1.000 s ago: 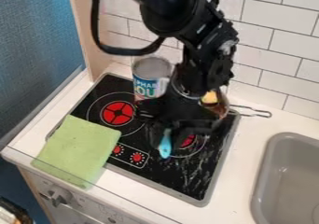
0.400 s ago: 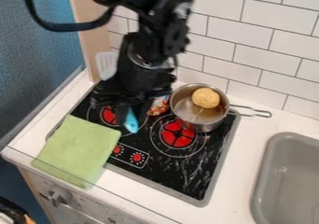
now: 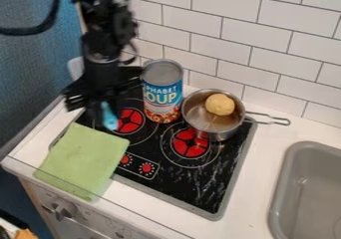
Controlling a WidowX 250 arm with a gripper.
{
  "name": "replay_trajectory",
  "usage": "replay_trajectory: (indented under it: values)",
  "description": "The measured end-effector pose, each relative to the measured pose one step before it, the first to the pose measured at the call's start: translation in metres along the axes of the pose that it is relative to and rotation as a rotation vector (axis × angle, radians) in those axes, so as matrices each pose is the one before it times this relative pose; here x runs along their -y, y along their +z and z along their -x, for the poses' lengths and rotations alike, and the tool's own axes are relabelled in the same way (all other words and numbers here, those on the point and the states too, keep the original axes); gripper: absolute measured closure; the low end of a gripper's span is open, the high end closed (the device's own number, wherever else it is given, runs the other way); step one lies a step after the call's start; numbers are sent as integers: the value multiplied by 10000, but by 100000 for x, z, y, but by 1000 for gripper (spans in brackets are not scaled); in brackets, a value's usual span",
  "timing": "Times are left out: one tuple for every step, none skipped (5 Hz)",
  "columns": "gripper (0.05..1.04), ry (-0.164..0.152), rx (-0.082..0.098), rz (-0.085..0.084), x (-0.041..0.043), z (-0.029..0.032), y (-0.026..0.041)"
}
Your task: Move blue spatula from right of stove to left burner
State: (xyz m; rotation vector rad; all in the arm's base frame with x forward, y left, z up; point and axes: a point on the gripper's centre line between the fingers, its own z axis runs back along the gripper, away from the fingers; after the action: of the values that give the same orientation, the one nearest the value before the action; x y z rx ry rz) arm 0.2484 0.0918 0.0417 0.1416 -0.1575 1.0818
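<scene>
The black gripper hangs over the stove's left side, shut on the blue spatula. The spatula's blue handle end sticks out below the gripper, in front of the left burner's left edge. Its pale head shows behind the gripper at the upper left, while the middle is hidden by the gripper. The left burner has a red centre, partly covered by the handle and gripper. The black stove lies on the white counter.
A soup can stands upright just right of the gripper. Beside it is a metal pot holding a round yellowish item, its handle pointing right. A green cloth covers the stove's left front edge. The grey sink is at right.
The gripper has moved left with the spatula, from over the right burner, past the can, to the stove's left side. The pot and the can have come into full view.
</scene>
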Motion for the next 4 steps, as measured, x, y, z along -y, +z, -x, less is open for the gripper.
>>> replay_trajectory:
  values:
    - [759,150,21,206,356,-1465,-1006]
    - [759,279,-17,164,391,-1759,-2890]
    - [759,487,61,306,1475,-782,-1916]
    - [759,-267,310,-358,1169,-118,-672]
